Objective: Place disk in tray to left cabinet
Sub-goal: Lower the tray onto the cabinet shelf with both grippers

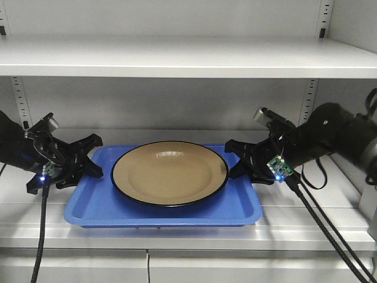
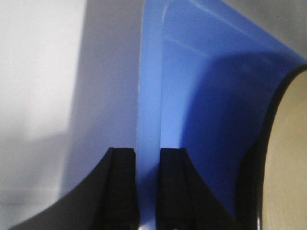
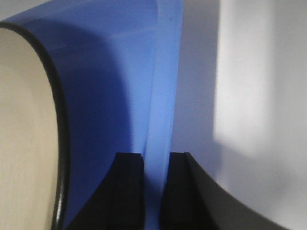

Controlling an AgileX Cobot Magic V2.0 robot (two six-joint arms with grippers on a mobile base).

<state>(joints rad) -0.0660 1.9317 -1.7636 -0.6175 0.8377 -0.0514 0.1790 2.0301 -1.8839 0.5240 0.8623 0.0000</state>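
With the left pincer [image 1: 88, 156] and right pincer [image 1: 235, 159] each clamped on a lip of the bright-blue plastic tray [image 1: 100, 206] on the grey-white cabinet shelf [image 1: 177, 59], uneven release could jolt the round tan black-rimmed disk [image 1: 169, 172]

1. A light grey-white upper shelf [image 1: 177, 58] spans the full width of the front view, its underside casting soft shade on the back panel [image 1: 165, 103] below.
2. Perforated vertical rails [image 1: 21, 100] stand at the back corners, with another rail [image 1: 308, 97] on the opposite side.
3. The lower shelf surface [image 1: 177, 234] is pale and matte, lit evenly from above.
4. Beneath its front edge, a thin vertical seam between doors [image 1: 147, 265] is visible.
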